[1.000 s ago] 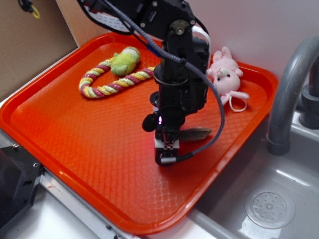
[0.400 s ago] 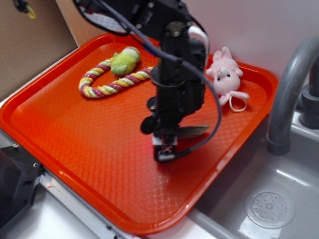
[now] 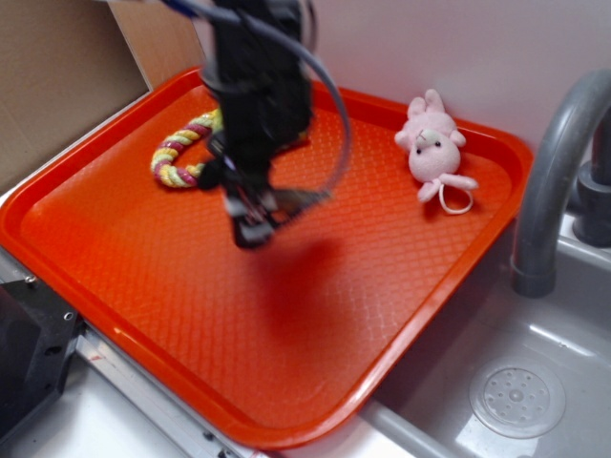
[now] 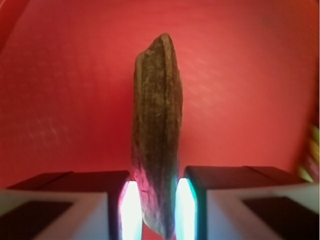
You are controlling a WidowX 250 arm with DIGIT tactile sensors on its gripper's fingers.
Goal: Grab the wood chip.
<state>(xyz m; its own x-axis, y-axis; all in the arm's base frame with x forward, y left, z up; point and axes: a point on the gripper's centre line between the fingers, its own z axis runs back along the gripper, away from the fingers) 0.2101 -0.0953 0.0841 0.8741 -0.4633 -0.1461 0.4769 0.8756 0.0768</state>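
Observation:
The wood chip (image 4: 155, 125) is a rough brown-grey sliver, and my gripper (image 4: 154, 210) is shut on its near end, one finger on each side. In the exterior view the gripper (image 3: 256, 224) hangs above the left-middle of the orange tray (image 3: 143, 286). The wood chip (image 3: 304, 198) sticks out to the right of the gripper, off the tray floor. A blurred shadow lies on the tray below it.
A striped rope toy (image 3: 175, 158) lies at the tray's back left, partly behind the arm. The pink plush bunny (image 3: 431, 145) sits at the back right. A grey faucet (image 3: 552, 181) and sink (image 3: 516, 391) are to the right, and a cardboard wall (image 3: 57, 76) to the left.
The arm has risen and swung left and back across the tray, carrying the wood chip off the spot where it lay.

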